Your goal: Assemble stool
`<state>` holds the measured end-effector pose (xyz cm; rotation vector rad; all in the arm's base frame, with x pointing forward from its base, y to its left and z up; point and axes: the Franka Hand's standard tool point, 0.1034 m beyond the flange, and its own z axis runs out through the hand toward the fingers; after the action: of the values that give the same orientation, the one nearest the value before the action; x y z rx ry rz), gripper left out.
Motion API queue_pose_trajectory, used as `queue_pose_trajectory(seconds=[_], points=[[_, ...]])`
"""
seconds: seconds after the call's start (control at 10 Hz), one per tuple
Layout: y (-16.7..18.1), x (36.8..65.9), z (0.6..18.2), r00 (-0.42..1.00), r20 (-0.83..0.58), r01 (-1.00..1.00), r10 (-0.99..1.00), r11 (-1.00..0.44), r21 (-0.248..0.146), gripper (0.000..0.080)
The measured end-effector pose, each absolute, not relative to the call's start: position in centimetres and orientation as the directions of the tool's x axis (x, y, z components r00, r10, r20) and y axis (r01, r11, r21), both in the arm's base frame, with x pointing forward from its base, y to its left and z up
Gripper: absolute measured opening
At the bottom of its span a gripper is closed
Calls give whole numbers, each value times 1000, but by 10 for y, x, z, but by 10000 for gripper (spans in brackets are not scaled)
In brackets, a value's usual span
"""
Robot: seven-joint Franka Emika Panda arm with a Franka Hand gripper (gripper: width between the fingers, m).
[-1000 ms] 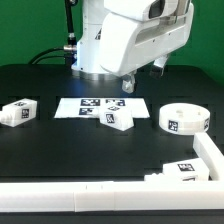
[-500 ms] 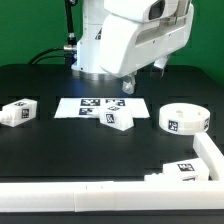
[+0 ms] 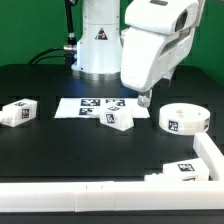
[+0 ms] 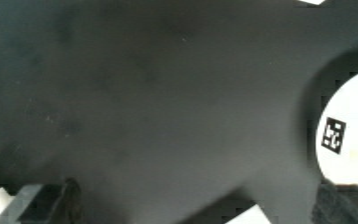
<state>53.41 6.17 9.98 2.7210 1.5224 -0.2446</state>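
**Above the table [image 3: 40, 150], the pincer [image 3: 142, 98] hung short of the seat [image 3: 184, 120]**

Above the table's dark top we saw the pincer held clear, touching nothing. In the wrist view one finger [image 4: 51, 198] sat far off to the side. We judged from this that the jaws stood apart, with nothing between them.

The round seat lay flat on the table, alone and unassembled. It was near the pincer, lower and toward the exterior view's right. The wrist view caught only its curved rim and one tag at the picture's edge, so we judged the pincer was not yet over it. Being a disc, the seat had no long axis, and any line across the rim would have suited the fingers equally. Only this one arm was there to make the move.

One leg [image 3: 118, 120] lay just beside the marker board [image 3: 85, 104], below the pincer toward the exterior view's left. A second leg [image 3: 18, 112] sat well apart at that view's left. A third leg [image 3: 180, 170] was tucked into the corner of the L-shaped rail [image 3: 100, 197]. We judged that if the seat came first, the coming move called for a short travel toward the exterior view's right and then a descent.
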Motion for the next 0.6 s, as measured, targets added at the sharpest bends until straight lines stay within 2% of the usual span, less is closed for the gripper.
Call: queue_pose_trajectory(seconds=[0.2,0.3,0.5,0.6], points=[[59,539,99,467,-139,875,873,-479,-72,650],[56,560,99,405,-121,907,906,-415,-69,650],[70,607,89,312,-80,948,947,-316,-37,650],[75,616,86,284,-80,957,956,-288,-48,650]])
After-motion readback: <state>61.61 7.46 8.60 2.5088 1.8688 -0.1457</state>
